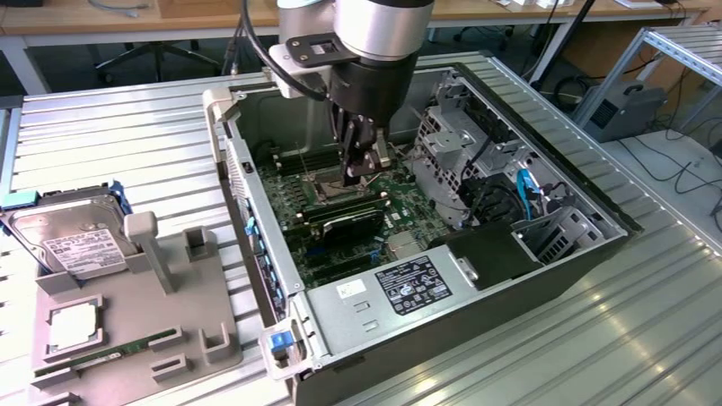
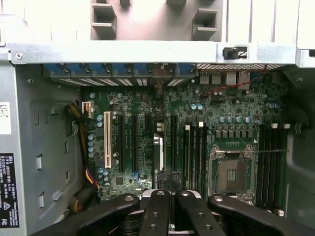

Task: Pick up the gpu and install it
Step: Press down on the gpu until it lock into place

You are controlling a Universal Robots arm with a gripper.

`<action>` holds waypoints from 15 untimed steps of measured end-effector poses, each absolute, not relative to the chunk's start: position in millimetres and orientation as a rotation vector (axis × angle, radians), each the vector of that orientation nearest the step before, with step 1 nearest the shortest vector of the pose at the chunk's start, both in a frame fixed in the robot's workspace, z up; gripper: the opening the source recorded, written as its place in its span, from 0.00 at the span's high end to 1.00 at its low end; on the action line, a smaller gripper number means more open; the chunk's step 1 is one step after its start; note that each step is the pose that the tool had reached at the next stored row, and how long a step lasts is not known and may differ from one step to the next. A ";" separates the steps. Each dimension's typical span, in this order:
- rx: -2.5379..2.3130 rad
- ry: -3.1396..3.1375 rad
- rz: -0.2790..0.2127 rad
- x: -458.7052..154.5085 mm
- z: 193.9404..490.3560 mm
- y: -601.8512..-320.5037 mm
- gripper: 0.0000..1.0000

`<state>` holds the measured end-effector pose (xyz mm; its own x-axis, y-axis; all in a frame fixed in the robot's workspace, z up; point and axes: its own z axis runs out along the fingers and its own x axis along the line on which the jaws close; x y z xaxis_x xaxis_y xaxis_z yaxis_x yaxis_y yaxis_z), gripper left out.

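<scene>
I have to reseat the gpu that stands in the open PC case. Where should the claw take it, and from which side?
Probably by its upper long edge, coming straight down from above. The gpu stands on edge on the motherboard, so its two flat faces are free for the fingers, while the case walls and the drive cage crowd any sideways approach.

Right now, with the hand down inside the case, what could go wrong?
1. The shut hand sits right over the gpu. I cannot tell if the card is fully seated, so lifting could tilt it.
2. The open CPU socket lies close beside; a sideways drift might hit it.
</scene>
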<state>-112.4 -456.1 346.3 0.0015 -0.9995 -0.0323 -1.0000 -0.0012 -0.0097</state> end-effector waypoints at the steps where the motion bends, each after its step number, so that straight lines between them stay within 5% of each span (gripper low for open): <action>1: -2.202 2.199 0.025 -112.5 341.7 -455.9 0.89; 15: -2.202 2.199 0.025 -112.5 312.4 -455.3 0.89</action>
